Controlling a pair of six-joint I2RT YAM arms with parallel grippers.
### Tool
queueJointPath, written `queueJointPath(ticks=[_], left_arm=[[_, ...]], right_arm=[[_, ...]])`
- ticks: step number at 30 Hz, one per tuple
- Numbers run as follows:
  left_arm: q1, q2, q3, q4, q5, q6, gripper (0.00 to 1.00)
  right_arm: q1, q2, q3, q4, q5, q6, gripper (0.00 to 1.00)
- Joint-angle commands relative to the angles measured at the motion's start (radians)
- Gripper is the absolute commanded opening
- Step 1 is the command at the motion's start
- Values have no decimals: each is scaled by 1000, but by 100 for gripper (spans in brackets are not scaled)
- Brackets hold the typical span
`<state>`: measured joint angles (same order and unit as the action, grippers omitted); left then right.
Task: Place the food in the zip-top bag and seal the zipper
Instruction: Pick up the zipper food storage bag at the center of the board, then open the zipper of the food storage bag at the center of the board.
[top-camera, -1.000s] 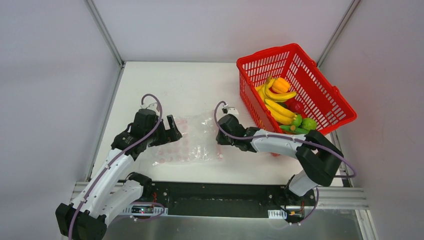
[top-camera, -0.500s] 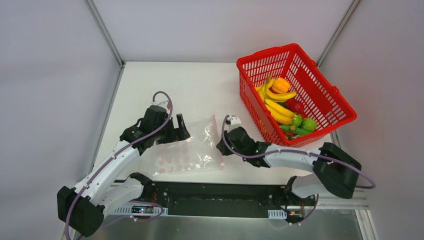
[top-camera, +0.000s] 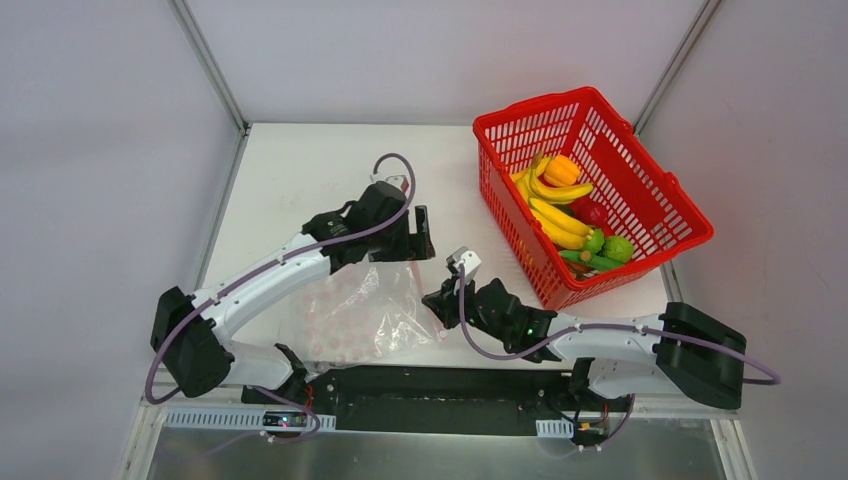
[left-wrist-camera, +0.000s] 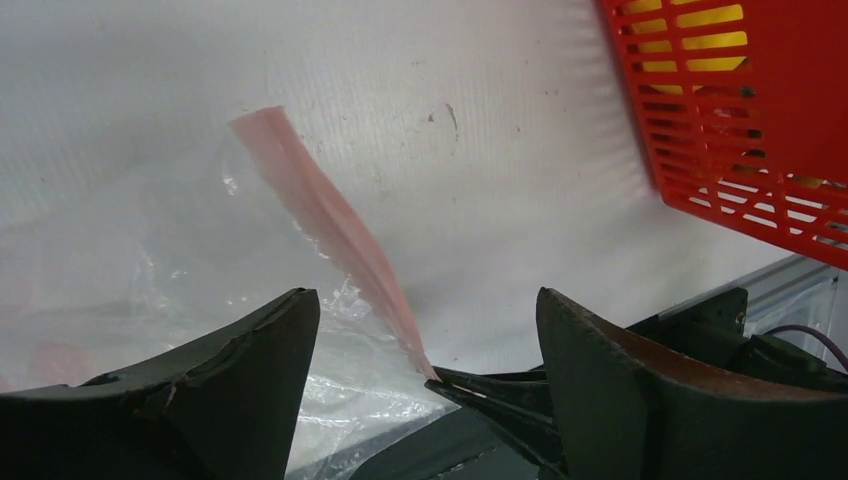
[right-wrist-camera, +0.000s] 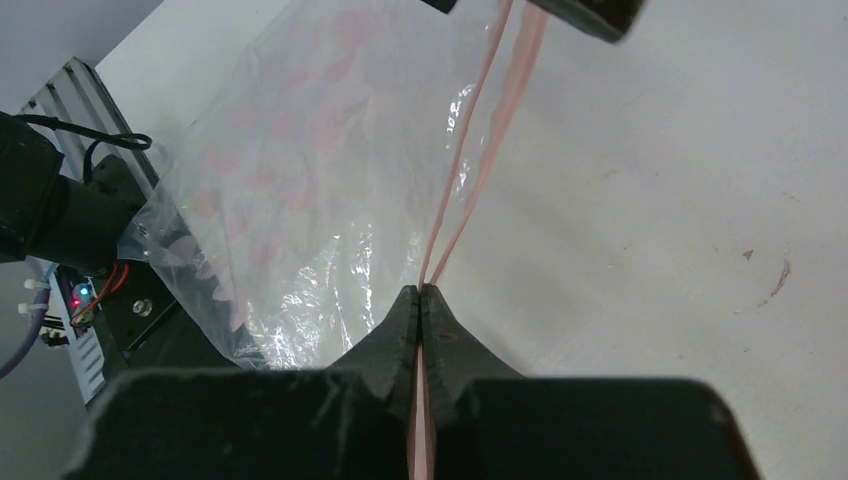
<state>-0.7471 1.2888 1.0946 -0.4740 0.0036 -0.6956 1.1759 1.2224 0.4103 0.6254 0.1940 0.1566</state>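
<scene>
Food sits heaped in the red basket. In the overhead view the zip-top bag lies crumpled on the tabletop, left of the basket, its zipper along the basket-facing edge. The right gripper has its jaws clenched on the zipper. The left gripper has its jaws released and spread wide, grasping nothing.

The zip-top bag is seen as clear plastic printed with rows of pale pink dots, and its zipper is coloured pink-red. The basket is moulded as a red lattice. The bananas are coloured yellow, the ribbed fruit orange, the round pieces green, and the small fruit red. The table is finished in white.
</scene>
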Motion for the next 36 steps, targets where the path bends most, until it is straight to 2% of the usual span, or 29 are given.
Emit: queueJointPath(ticks=[1,5,7,12,17,19,22,26,32,36], left_arm=[[-43,63,86,-72,-84,-32,78],[-58,102,140,-145,-121,-11,72],[-64,102,139,-152,-123,-3,65],[-73,113,131,-162,-126,0,49],[-75,131,140,-167,-128,3,41],[-76,139,146,-167,-125,9,33],[-78,153,161,-179,-116,17,30],[-79,158,162,-184,-115,25,21],[-80,159,159,-188,-104,36,1],[-83,160,157,-183,-99,44,0]], right_arm=[[31,-30,32,38,77,-80,0],[44,-43,32,30,152,-75,0],[45,-51,31,27,175,-64,0],[45,-51,30,28,184,-64,0],[48,-55,30,30,177,-62,0],[50,-57,29,30,180,-64,0],[52,-57,27,30,179,-66,0],[54,-55,27,30,174,-62,0],[57,-58,27,30,163,-54,0],[56,-65,30,26,124,-37,2]])
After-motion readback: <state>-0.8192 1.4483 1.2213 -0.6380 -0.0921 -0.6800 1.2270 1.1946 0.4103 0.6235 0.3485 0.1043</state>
